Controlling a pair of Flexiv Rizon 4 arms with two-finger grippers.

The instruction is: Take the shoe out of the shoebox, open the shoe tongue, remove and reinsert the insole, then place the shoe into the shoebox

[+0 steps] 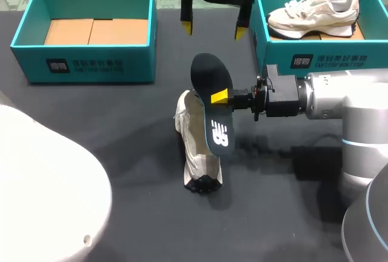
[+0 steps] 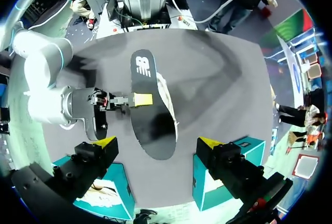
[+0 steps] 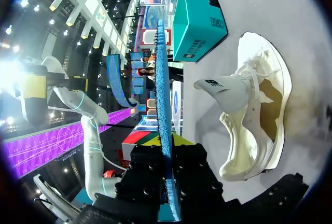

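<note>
Black insole point(image 1: 213, 116) gripped in right pincer point(image 1: 217, 97); cream shoe point(image 1: 194, 147) beside.

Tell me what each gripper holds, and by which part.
The right gripper is shut on the insole, pinching its side edge about mid-length. The left gripper is open and holds nothing.

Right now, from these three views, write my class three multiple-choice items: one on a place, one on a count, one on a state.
1. Where is the insole? A in a shoebox; B in the right hand; C on the floor.
2. How many teal shoeboxes are on the table? A one; B two; C three.
3. The left hand is: A open; B shut on the insole; C shut on a shoebox.
Answers: B, its fingers pinch it beside the shoe on the table; B, one at each far side; A, yellow tips apart, nothing between.
</note>
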